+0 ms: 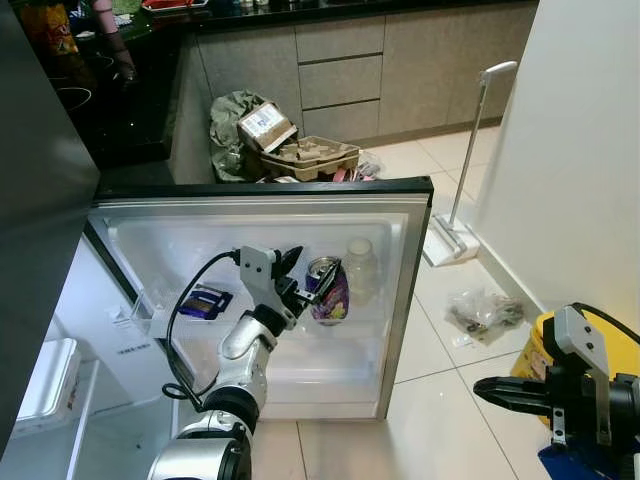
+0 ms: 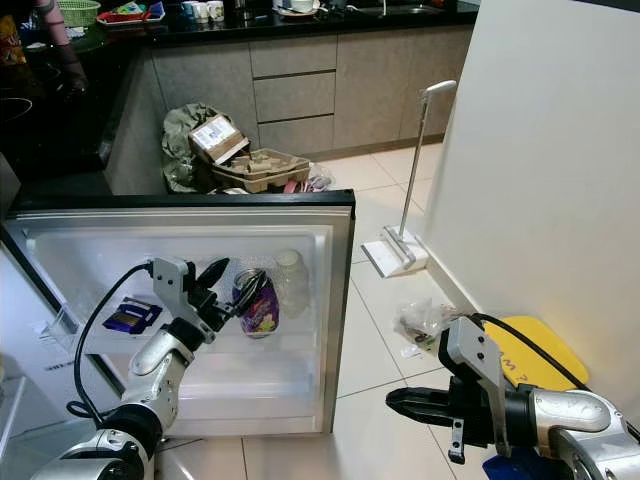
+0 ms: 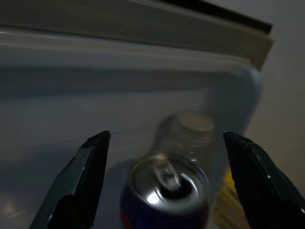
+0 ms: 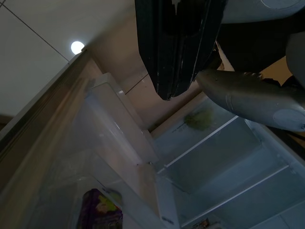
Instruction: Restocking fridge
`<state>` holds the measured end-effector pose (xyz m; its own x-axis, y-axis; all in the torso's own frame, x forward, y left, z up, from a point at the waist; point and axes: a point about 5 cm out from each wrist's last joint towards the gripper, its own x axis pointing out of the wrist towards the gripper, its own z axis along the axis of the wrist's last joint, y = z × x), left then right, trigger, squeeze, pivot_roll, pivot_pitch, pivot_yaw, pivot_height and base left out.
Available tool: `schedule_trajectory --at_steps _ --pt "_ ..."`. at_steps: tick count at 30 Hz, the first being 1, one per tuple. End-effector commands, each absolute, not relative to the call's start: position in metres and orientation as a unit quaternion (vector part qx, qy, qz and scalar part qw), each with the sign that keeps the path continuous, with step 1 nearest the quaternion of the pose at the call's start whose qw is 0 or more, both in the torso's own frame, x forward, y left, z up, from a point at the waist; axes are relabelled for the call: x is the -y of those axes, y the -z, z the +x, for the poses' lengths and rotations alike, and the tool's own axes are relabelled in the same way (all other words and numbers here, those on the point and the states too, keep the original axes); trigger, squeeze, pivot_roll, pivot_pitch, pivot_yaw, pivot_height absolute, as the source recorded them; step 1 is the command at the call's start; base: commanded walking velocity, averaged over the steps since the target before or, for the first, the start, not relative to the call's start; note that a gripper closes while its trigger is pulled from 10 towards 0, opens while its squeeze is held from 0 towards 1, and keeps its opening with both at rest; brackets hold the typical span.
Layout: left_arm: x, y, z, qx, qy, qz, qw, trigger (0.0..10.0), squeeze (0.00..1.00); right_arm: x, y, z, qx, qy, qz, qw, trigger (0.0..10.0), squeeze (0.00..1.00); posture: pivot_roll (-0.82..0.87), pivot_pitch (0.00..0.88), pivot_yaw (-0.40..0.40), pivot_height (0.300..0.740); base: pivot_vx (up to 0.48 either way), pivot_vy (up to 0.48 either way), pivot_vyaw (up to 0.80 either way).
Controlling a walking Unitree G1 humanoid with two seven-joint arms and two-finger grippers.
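The fridge door (image 1: 405, 300) stands open toward me. On its shelf a purple drink can (image 1: 329, 292) with a silver top (image 3: 167, 179) stands upright beside a clear bottle (image 1: 361, 266) with a pale lid (image 3: 193, 121). My left gripper (image 1: 308, 272) is open at the can's top, one black finger (image 3: 81, 186) on each side, not closed on it. A purple carton (image 1: 204, 301) lies further left on the same shelf. My right gripper (image 1: 492, 390) is shut and empty, low at the right over the floor tiles.
A white mop (image 1: 452, 238) leans on the right wall, with a crumpled plastic bag (image 1: 482, 310) on the floor nearby. Cardboard boxes and a green bag (image 1: 285, 145) sit behind the door. A pink bottle stands on the dark counter, far left.
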<state>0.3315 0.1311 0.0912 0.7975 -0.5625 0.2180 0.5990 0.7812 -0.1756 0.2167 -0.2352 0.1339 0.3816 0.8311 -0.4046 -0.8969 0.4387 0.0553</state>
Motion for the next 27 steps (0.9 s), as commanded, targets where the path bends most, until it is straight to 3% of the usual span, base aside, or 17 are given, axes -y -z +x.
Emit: schedule_trajectory --at_steps 1,8,17,18,19,27 --pt "-0.134 -0.088 0.328 0.073 0.312 -0.133 0.938 10.0 0.00 0.237 -0.136 0.218 -0.189 -0.521 -0.084 0.828 10.0 0.00 -0.03 0.000 0.032 0.740 0.000 0.000 0.00" --pt "-0.149 -0.089 0.327 0.080 0.326 -0.200 0.921 10.0 0.00 0.238 -0.136 0.217 -0.190 -0.520 -0.084 0.828 10.0 0.00 -0.03 0.000 0.032 0.740 0.000 0.000 0.00" --pt "-0.176 -0.090 0.327 0.068 0.309 -0.200 0.927 9.9 0.00 0.238 -0.136 0.217 -0.191 -0.520 -0.084 0.829 10.0 0.00 -0.03 0.000 0.033 0.740 0.000 0.000 0.00" --pt "-0.182 -0.091 0.326 0.067 0.307 -0.189 0.930 2.2 0.00 0.238 -0.136 0.217 -0.191 -0.520 -0.084 0.829 10.0 0.00 -0.03 0.000 0.033 0.740 0.000 0.000 0.00" --pt "-0.187 -0.091 0.326 0.064 0.302 -0.176 0.935 0.0 0.00 0.238 -0.136 0.217 -0.191 -0.519 -0.084 0.829 10.0 0.00 -0.03 0.000 0.033 0.740 0.000 0.000 0.00" --pt "-0.209 -0.092 0.327 0.041 0.264 -0.122 0.956 0.0 0.00 0.238 -0.136 0.217 -0.191 -0.520 -0.084 0.828 10.0 0.00 -0.03 0.000 0.032 0.740 0.000 0.000 0.00"
